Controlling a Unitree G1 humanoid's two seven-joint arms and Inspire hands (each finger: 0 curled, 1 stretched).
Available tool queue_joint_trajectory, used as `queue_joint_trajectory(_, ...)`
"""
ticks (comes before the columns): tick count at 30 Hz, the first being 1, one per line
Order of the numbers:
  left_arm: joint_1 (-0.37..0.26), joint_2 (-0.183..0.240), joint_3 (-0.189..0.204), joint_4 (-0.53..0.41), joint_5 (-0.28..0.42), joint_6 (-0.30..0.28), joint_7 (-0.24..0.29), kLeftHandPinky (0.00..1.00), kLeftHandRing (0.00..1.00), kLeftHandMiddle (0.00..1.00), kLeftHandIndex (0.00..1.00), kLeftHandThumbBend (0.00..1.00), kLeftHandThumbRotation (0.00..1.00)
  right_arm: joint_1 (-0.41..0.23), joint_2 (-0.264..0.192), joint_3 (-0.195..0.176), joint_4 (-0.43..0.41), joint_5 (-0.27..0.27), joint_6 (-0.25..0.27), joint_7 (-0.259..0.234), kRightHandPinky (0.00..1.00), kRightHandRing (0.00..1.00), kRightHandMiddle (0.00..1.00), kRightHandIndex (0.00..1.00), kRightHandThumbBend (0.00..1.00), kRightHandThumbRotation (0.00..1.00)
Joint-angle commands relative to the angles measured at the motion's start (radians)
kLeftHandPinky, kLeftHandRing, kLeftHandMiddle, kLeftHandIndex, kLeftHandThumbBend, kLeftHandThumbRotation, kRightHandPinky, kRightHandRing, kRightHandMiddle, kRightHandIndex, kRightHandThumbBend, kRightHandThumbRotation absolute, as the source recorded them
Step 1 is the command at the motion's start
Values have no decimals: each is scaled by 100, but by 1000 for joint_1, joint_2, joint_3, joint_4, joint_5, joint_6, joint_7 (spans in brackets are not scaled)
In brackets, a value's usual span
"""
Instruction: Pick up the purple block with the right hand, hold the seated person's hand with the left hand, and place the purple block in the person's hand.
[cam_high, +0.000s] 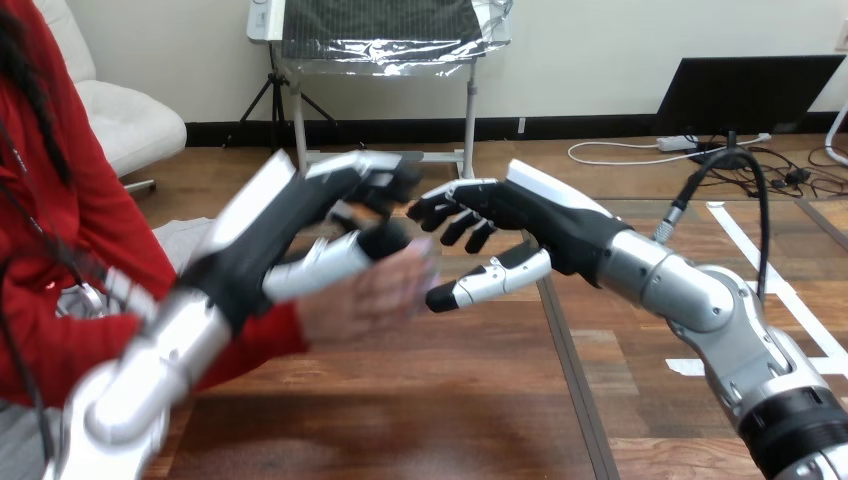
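Where the left hand (330, 215) overlies the person's hand (370, 295) mid-frame, presumably steadying it, its grip cannot be told; the right hand (520, 215), centre-right, is open. The purple block (438, 297): pale patch between right hand and person's hand, apparently mid-handover.

From where I'm standing, the wooden table (420, 410) is stretching wide across the front, its brown boards showing a plain grain. A dark seam (575, 390) is running down the top from about the middle toward the near edge, slanting a little to the right. Over on the right side, a long strip of white tape (775, 290) is lying slantwise on the wood, and a small white tape piece (686, 367) is sitting near it, apart from the seam.
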Motion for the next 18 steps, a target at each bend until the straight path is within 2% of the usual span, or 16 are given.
queue_joint_trajectory(1, 43, -31, 23, -72, 14, -51, 62, 62, 72, 73, 74, 100, 100, -5, -14, -40, -40, 26, -19, -3, 66, 73, 78, 79, 100, 43)
queue_joint_trajectory(5, 88, -47, 25, -82, 24, -77, 94, 61, 70, 72, 72, 100, 100, 14, -18, -45, -53, 36, -16, -4, 66, 73, 78, 79, 100, 43)
queue_joint_trajectory(9, 143, -65, 25, -78, 19, -128, 123, 60, 69, 71, 70, 100, 100, 40, -18, -58, -63, 51, -24, -9, 66, 73, 78, 78, 100, 42)
queue_joint_trajectory(15, 210, -88, 24, -71, 15, -183, 152, 60, 69, 71, 69, 91, 100, 83, -21, -76, -94, 69, -24, -12, 66, 73, 77, 78, 100, 42)
queue_joint_trajectory(18, 266, -105, 23, -84, 9, -196, 164, 60, 69, 71, 68, 89, 100, 124, -25, -89, -117, 71, -47, -31, 65, 73, 77, 78, 100, 44)
